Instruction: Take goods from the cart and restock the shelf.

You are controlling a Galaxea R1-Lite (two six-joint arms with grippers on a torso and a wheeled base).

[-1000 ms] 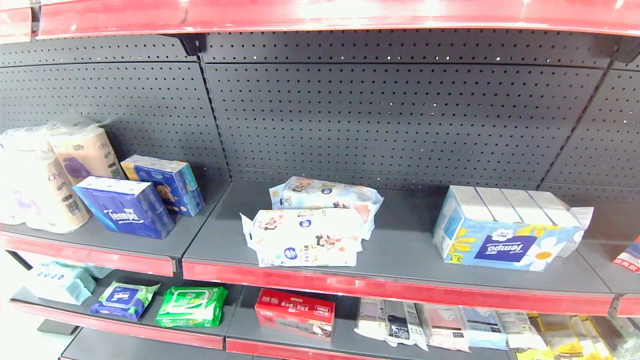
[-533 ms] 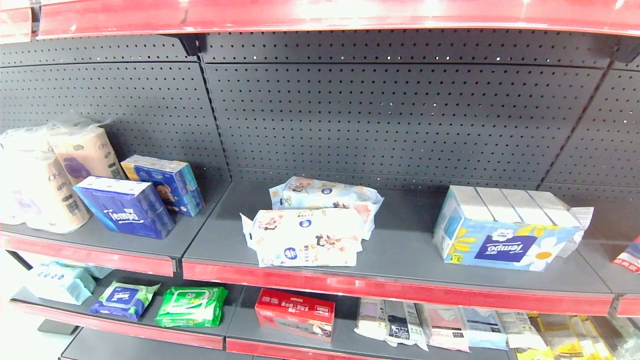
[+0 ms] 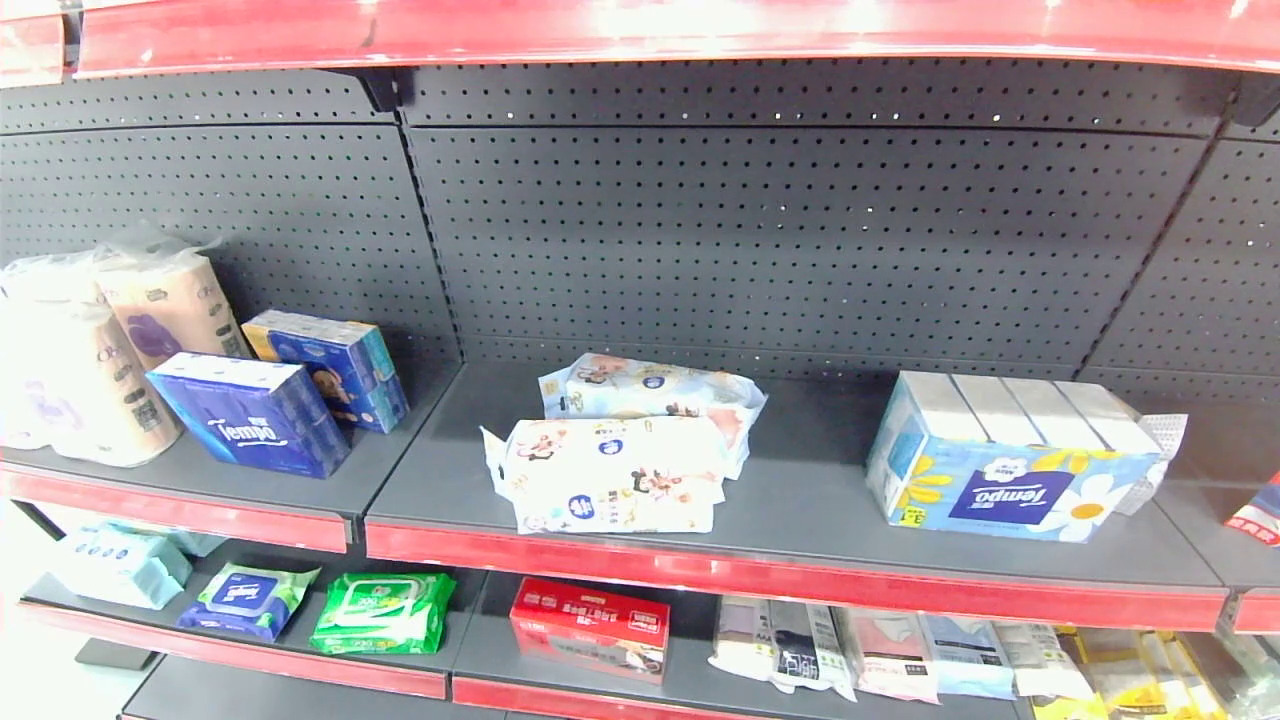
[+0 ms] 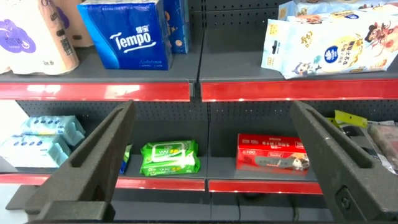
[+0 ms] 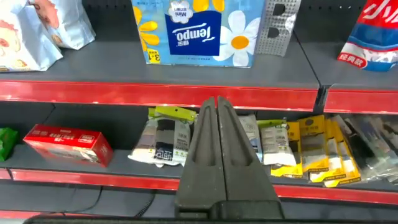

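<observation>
Facing the shelf (image 3: 800, 500), left gripper (image 4: 212, 106) is showing fingers apart, right gripper (image 5: 216, 106) fingers together. Packs (image 3: 610, 475) are sitting at the shelf's front edge; a careless placement could knock them off.

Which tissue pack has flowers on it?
The light blue pack on the right; the dark blue pack and the blue-and-teal pack behind it, on the left, show none.

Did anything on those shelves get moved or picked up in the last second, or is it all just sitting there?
Nothing visibly changed. In the head view the cartoon-print packs, the flowered tissue pack and the dark blue tissue pack lie on the shelf exactly where they were, and nothing was taken hold of or let go.
</observation>
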